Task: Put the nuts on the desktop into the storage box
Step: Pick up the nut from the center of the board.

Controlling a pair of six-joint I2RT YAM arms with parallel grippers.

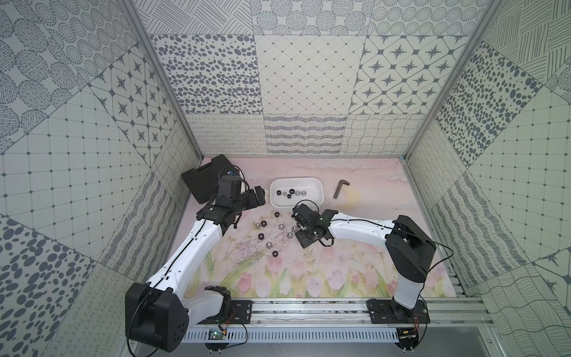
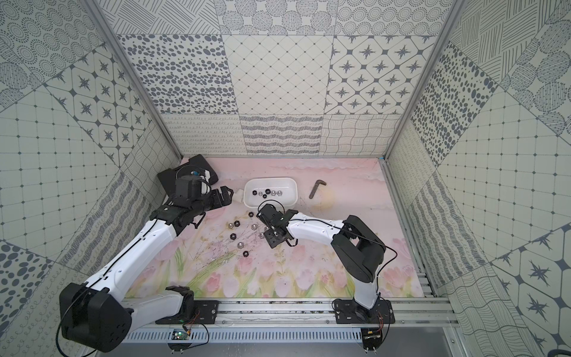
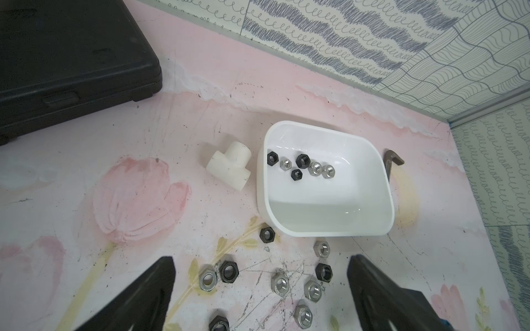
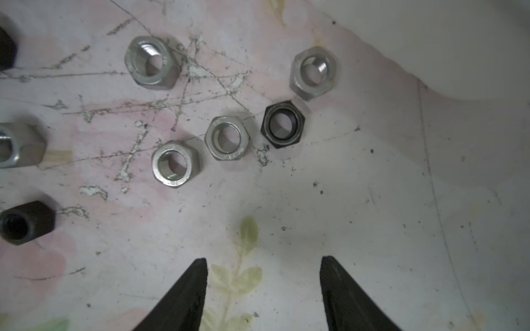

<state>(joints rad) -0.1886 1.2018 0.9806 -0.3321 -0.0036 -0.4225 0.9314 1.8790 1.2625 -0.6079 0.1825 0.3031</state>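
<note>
Both pincers gape empty: the right gripper [image 4: 262, 259] hovers over loose nuts [image 4: 212, 142] at six o'clock of the storage box [image 1: 309, 187], the left gripper [image 3: 261, 258] at nine o'clock.

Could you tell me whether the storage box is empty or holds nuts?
Not empty: six nuts, three black and three silver, lie inside the storage box.
</note>
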